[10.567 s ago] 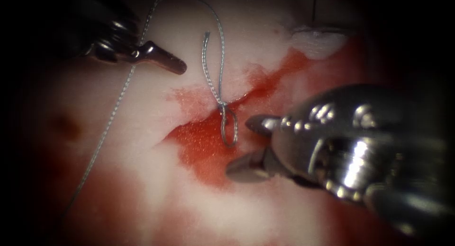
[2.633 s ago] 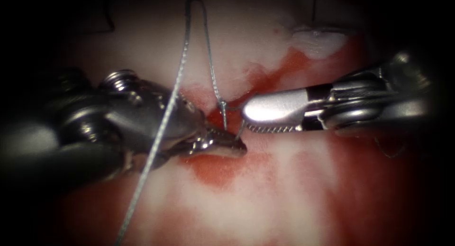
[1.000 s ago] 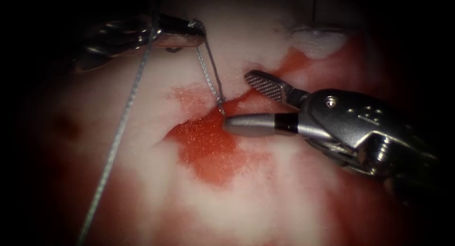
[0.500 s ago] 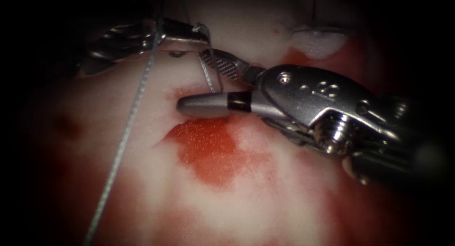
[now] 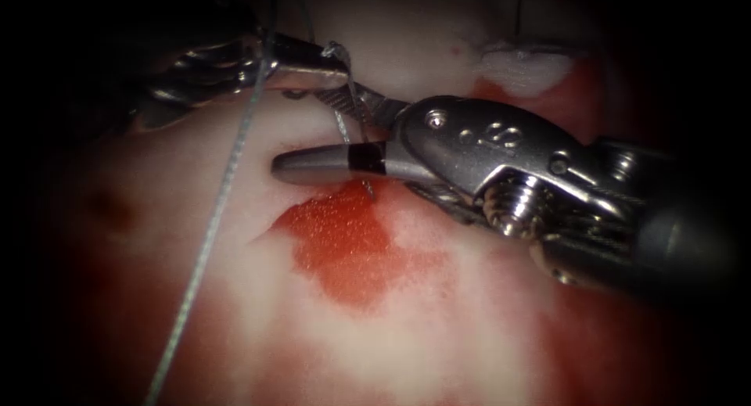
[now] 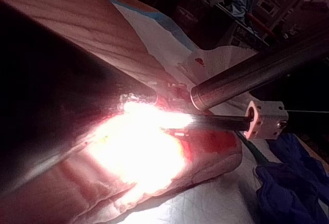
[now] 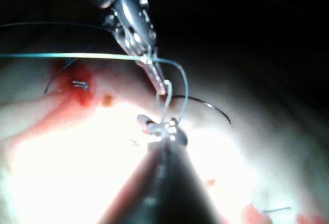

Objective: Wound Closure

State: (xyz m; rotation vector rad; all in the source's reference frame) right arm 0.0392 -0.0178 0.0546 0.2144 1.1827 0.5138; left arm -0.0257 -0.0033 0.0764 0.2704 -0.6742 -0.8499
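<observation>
Right silver needle-driver tool (image 5: 328,136) has slid further left, jaws spread astride the thin grey braided thread (image 5: 215,210); left steel tool (image 5: 332,59) clamps thread above. Pale tissue (image 5: 438,335), red fluid pool (image 5: 348,242).

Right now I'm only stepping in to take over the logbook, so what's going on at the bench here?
Two needle drivers are working thread at a cut in the tissue. The left tool has its jaws shut on the thread, holding it taut up from the knot at the cut. The right tool has its jaws open astride those taut strands, just above the knot. Red fluid pools at the cut. A long strand runs down the left side. A dark curved needle seems to lie loose on the tissue.
</observation>
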